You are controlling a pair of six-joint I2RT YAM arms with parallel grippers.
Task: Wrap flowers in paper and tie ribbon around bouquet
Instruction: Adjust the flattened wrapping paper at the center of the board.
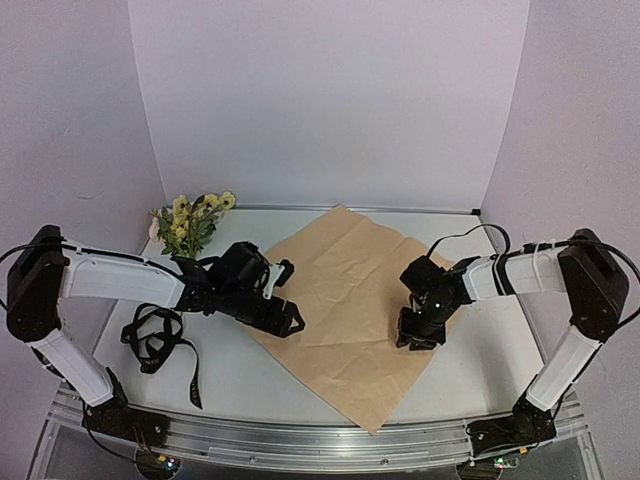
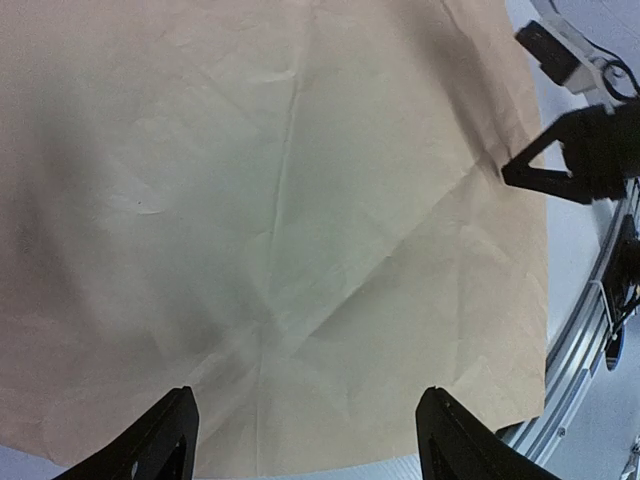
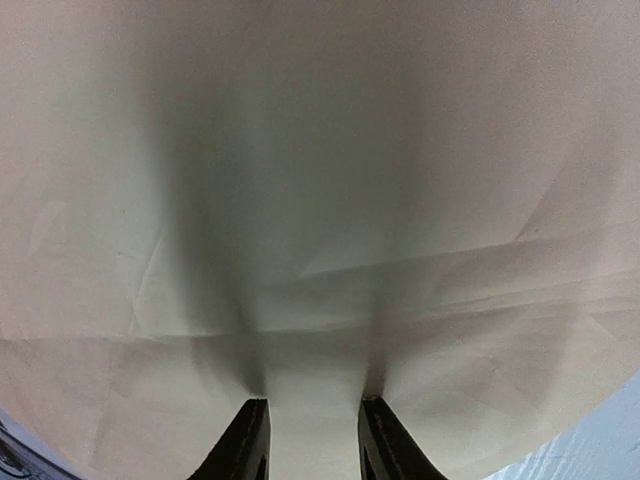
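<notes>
Paper (image 1: 345, 290) lies flat, tan face up, cornerwise in the middle of the table (image 1: 230, 372). Left gripper (image 1: 290, 296) hangs at its left edge, jaws wide, nothing in them. Right gripper (image 3: 313, 415) points down at the right edge, its 2 fingers narrow, tips at the sheet. Flowers (image 1: 195, 220) sit back left; ribbon (image 1: 155, 340) is heaped front left.

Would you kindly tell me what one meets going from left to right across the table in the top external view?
black ribbon → left gripper → right gripper. Left out: the flowers, which overlap the ribbon's span, and the paper, which lies under both grippers.
</notes>
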